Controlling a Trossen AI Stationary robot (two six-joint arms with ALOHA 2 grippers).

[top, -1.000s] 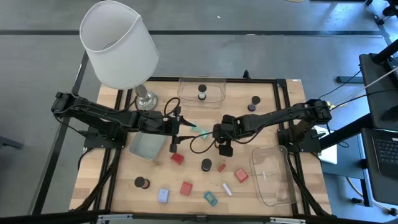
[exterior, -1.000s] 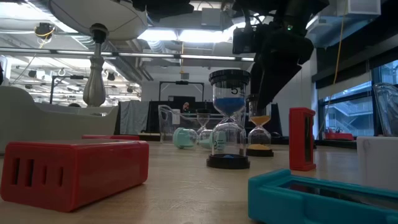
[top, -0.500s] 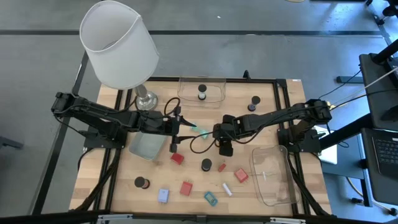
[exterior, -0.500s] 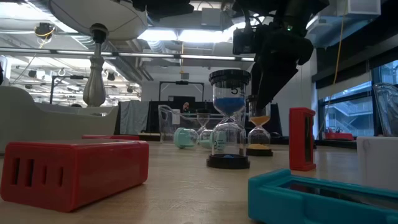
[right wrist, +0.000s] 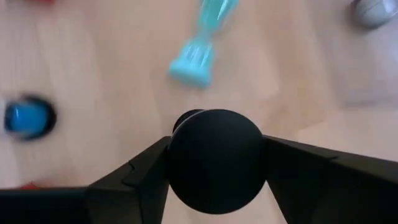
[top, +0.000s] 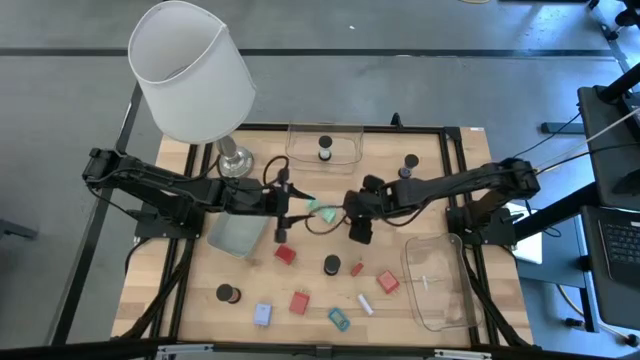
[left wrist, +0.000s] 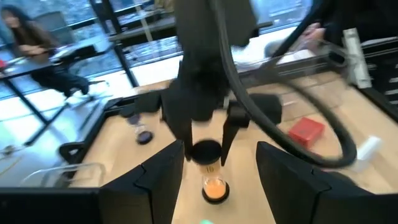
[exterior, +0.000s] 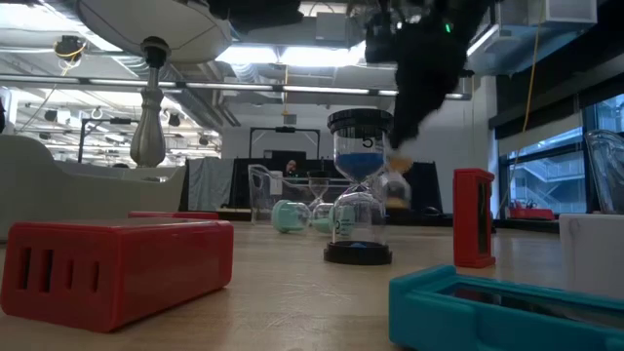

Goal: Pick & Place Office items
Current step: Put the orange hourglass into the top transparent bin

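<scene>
My right gripper (top: 360,226) is over the middle of the table, shut on a small hourglass timer with dark round caps and orange sand (left wrist: 212,175), which shows blurred in the low view (exterior: 395,185). My left gripper (left wrist: 214,186) is open, level, just left of it, with its fingers facing the timer. A teal timer (top: 322,210) lies on its side between the two grippers. A blue-sand timer (exterior: 359,195) stands upright on its base. Red blocks, clips, dark cylinders and a white stick (top: 365,304) are spread over the near half. My right gripper pinches the orange timer's round black top cap (right wrist: 186,155) between its two fingers (right wrist: 146,177), coming from above and pointing down. The timer hangs upright below the fingers, its lower cap (left wrist: 214,190) lifted clear of the table.
A white-shaded lamp (top: 195,70) stands at the far left on a metal base (top: 235,160). Clear trays sit at the far edge (top: 345,135), left of centre (top: 237,235) and near right (top: 435,285). A red block (exterior: 117,263) and a teal clip (exterior: 507,302) are near the low camera.
My right gripper has risen and shifted a little toward the far edge, having closed on the orange timer. The orange timer, which stood on the table, is now lifted clear and swinging below the fingers. My left arm has kept still.
</scene>
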